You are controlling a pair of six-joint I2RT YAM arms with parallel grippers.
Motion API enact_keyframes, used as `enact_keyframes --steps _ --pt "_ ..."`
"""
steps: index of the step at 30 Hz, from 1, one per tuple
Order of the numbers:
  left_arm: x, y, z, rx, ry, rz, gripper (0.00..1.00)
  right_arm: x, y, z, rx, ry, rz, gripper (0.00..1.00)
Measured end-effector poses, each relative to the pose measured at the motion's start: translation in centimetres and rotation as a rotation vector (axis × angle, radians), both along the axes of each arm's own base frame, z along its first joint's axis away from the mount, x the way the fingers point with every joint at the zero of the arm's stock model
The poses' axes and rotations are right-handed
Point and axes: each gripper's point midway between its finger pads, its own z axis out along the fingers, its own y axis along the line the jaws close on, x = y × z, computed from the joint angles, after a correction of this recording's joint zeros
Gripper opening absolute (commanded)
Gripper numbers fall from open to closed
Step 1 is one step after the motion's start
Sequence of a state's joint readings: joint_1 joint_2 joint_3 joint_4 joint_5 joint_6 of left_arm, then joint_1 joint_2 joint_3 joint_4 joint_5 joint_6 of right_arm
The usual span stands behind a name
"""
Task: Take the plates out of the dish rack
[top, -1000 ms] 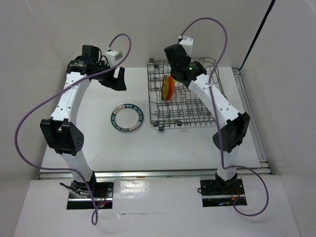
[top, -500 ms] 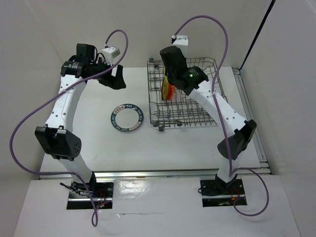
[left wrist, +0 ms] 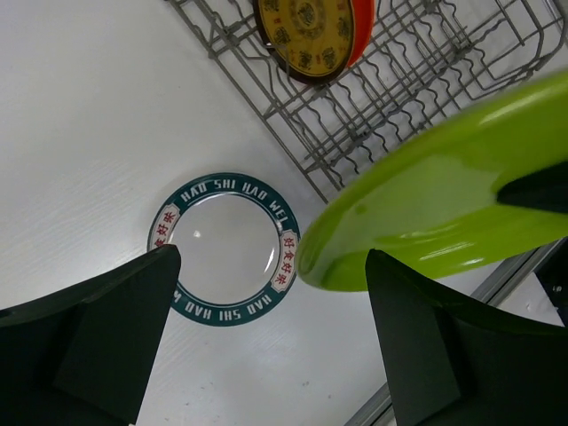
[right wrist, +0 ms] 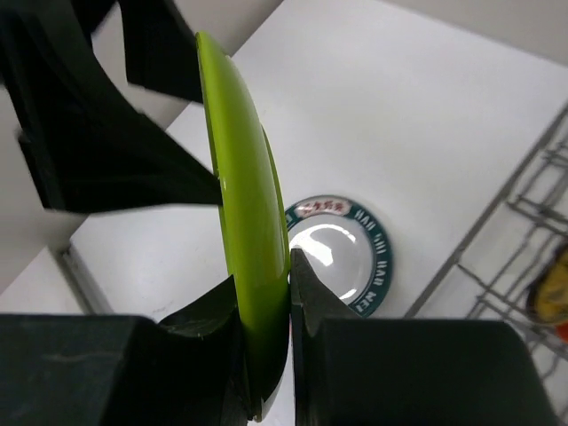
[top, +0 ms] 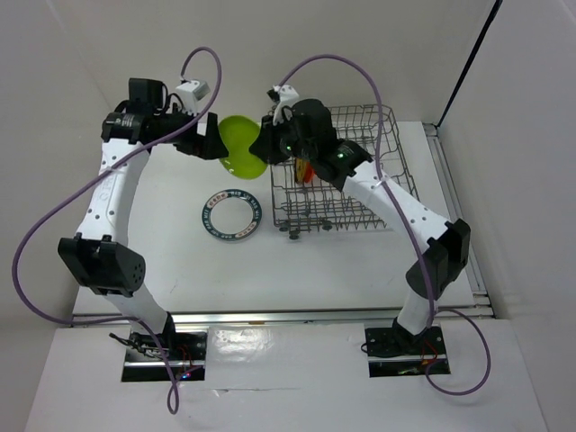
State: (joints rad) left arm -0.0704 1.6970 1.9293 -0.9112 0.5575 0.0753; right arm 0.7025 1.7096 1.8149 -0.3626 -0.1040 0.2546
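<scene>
While L hand (left wrist: 271, 266) gapes wide, empty, R hand (right wrist: 264, 286) clamps lime green plate (right wrist: 241, 177).

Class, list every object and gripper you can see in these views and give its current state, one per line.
lime green plate: tilted in the air, rim clamped
right gripper: shut on the lime green plate
left gripper: open, at the lime green plate's far edge
blue-rimmed plate: flat on the table
amber plate: upright in the dish rack
orange plate: upright behind the amber plate
dish rack: on the table, holding two plates
</scene>
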Motion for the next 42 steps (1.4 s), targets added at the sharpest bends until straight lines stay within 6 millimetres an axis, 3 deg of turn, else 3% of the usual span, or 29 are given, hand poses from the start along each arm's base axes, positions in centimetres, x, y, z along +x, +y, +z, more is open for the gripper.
enact_keyframes --steps 6,9,13,18,22,25,27,29,32,37,42 --pt "0.1 4.8 0.2 -0.049 0.016 0.119 1.00 -1.5 3.5 -5.9 0.004 0.101 0.205 0.00" --pt "0.0 6.6 -0.4 -0.053 0.031 0.160 0.95 -2.3 4.7 -8.2 0.014 0.149 0.285 0.00" --pt "-0.9 5.8 -1.6 -0.074 0.072 0.108 0.84 -2.4 5.4 -9.8 0.051 0.196 0.351 0.00" --pt "-2.6 4.5 -3.1 -0.101 0.135 0.011 0.70 -1.0 5.7 -10.9 0.128 0.234 0.422 0.00" --pt "-3.6 4.2 -5.5 -0.111 0.211 -0.021 0.49 -0.1 6.1 -13.0 0.149 0.275 0.457 0.00" --pt "-3.8 4.6 -7.2 -0.097 0.251 -0.016 0.47 -0.3 6.7 -14.6 0.151 0.316 0.490 0.00" --pt "-3.8 4.7 -7.7 -0.098 0.265 -0.013 0.51 -0.5 6.8 -15.4 0.151 0.340 0.508 0.00" --pt "-3.7 4.8 -8.0 -0.096 0.270 -0.005 0.53 -0.6 6.9 -15.8 0.153 0.353 0.516 0.00" --pt "-3.3 5.3 -8.1 -0.093 0.266 0.019 0.68 -0.7 7.0 -15.5 0.156 0.348 0.526 0.00" --pt "-2.4 6.2 -8.3 -0.055 0.236 0.053 0.69 -0.5 6.9 -14.8 0.168 0.330 0.544 0.00" --pt "-2.7 5.9 -8.3 -0.081 0.252 0.035 0.49 -0.6 6.9 -14.3 0.184 0.320 0.566 0.00"
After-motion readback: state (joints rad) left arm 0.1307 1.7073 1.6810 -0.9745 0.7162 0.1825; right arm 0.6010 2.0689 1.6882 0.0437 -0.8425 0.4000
